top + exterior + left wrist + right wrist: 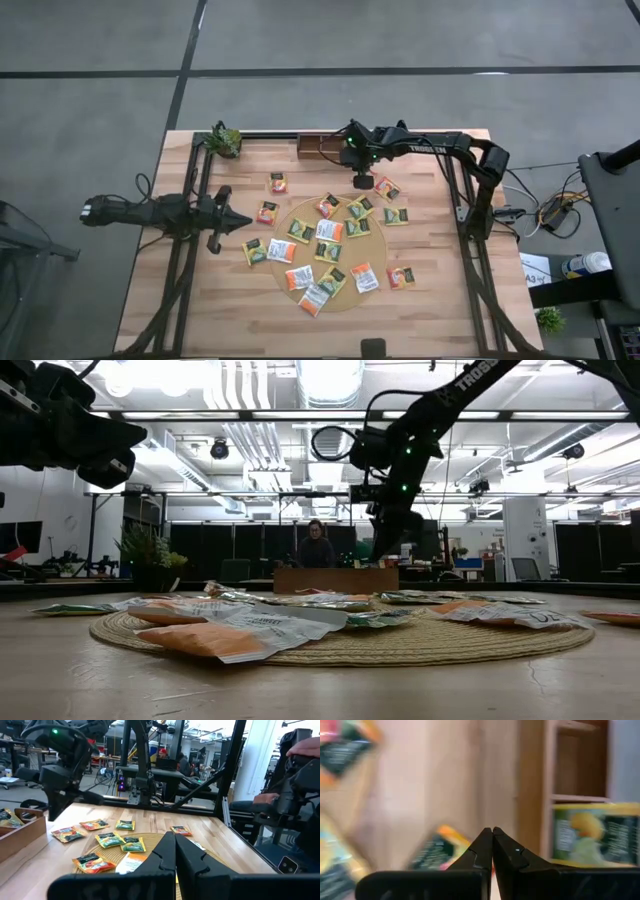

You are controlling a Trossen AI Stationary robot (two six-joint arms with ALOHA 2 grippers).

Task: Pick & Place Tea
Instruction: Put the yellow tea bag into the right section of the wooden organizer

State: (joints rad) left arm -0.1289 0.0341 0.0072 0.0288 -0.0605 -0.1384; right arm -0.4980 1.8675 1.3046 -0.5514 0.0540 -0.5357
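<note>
The tea sachets are seen scattered across the middle of the high view, most on the round woven mat, several on the bare tabletop around it. Left of the mat, at the frame's middle left, the left hand is held above the wood with its fingers pressed together, nothing between them. Toward the upper centre of the frame, the right hand is hung between the mat's far edge and the wooden compartment tray; its fingers are clenched together and no sachet is gripped. In the right wrist view a green and yellow sachet is seen lying in a tray compartment. A small potted plant is placed at the tabletop's upper left corner.
</note>
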